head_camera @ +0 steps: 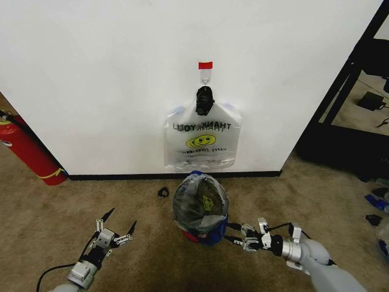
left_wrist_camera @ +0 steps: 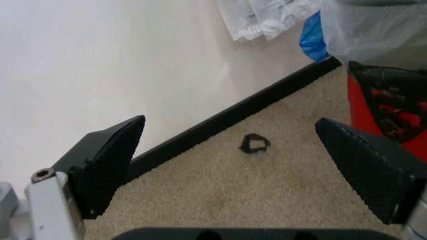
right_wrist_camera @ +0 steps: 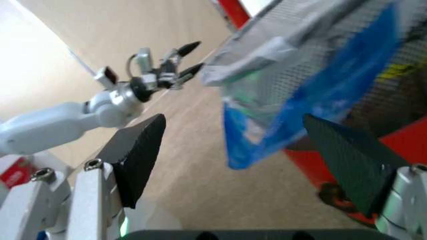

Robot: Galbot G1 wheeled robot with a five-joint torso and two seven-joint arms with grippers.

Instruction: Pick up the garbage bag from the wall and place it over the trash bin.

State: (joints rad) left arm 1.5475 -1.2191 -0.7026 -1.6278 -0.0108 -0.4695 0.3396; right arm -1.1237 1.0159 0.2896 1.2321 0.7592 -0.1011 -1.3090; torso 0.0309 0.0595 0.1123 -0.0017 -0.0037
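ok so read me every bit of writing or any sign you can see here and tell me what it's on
"THANK YOU": on the bags clipped on the wall, overlapping and seen mirrored through the clear plastic.
Small line under the yellow smiley on those bags: too small to read.
Print on the garbage bag over the trash bin: a yellow smiley, the words crumpled and unreadable.
Red tape strip on the wall: no writing.

a red fire extinguisher (head_camera: 27, 152) stands by the baseboard, a small black ring (head_camera: 163, 192) lies on the carpet (head_camera: 73, 201).
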